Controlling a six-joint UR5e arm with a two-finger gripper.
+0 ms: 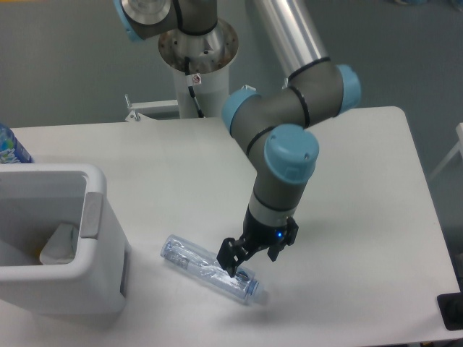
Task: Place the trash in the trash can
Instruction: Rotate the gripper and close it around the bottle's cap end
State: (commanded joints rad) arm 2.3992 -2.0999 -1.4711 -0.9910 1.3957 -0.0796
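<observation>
White counter [347, 166], crushed bottle [210, 270] laid flat near trash can [101, 253], hand [251, 263] coming down above bottle, fingers spread, nothing gripped, paper [59, 243] seen inside can.

No text can be read — the bottle [211, 271] label is too blurred.

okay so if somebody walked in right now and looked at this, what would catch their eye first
The grey robot arm with pale blue joints, its black two-finger gripper open and low over the crushed clear plastic bottle lying near the table's front edge. Next, the boxy white plastic bin at the left, with something pale inside.
</observation>
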